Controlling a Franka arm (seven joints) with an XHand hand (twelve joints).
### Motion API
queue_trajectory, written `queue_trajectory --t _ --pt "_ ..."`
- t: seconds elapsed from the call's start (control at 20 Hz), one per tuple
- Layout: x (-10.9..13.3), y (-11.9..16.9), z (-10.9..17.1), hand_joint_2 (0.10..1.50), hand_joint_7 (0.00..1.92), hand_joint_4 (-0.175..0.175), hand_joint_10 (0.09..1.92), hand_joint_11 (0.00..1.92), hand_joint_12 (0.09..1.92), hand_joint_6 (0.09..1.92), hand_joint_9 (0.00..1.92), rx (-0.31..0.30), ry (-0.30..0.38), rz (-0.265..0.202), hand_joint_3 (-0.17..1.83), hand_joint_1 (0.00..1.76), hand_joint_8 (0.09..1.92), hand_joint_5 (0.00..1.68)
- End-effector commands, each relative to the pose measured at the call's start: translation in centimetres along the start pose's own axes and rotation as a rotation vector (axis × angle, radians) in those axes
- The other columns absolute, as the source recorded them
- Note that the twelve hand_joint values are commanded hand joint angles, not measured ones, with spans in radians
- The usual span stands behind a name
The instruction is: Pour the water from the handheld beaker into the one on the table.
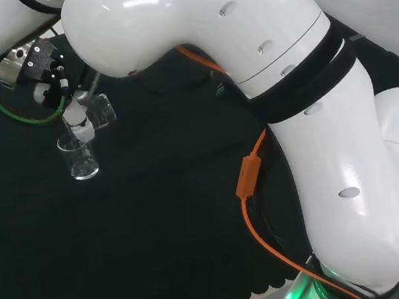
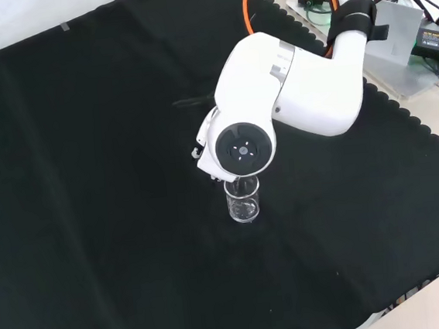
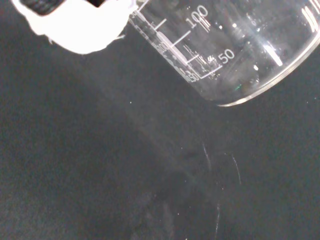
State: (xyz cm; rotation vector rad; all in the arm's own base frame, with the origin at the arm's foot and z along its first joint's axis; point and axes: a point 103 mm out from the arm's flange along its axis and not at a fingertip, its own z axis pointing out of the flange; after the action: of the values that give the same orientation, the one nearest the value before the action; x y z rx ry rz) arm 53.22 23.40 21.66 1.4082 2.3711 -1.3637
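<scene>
The hand (image 1: 49, 70) grips the tilted beaker (image 1: 100, 110) directly above the upright beaker (image 1: 81, 158) on the table (image 1: 158, 223).

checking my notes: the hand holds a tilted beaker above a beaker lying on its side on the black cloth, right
One thing is wrong: the beaker on the cloth stands upright, not on its side, as the head view shows. The rest holds: the hand holds a tilted beaker above it, over the black cloth.

Clear glass beaker (image 3: 235, 50) with white markings, black cloth (image 2: 89, 185), orange cable (image 1: 257, 208).
</scene>
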Motion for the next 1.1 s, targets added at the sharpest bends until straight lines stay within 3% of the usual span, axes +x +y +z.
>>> queue_trajectory --t 0.05,1.1 --pt "0.04 -0.16 0.32 1.07 1.30 -0.175 0.73 1.05 0.91 0.60 1.45 0.014 -0.007 0.004 -0.17 1.30 0.56 1.24" --pt "-0.24 -0.25 0.19 1.07 1.30 -0.175 0.73 1.05 0.91 0.60 1.45 0.015 -0.005 0.007 -0.17 1.30 0.56 1.24"
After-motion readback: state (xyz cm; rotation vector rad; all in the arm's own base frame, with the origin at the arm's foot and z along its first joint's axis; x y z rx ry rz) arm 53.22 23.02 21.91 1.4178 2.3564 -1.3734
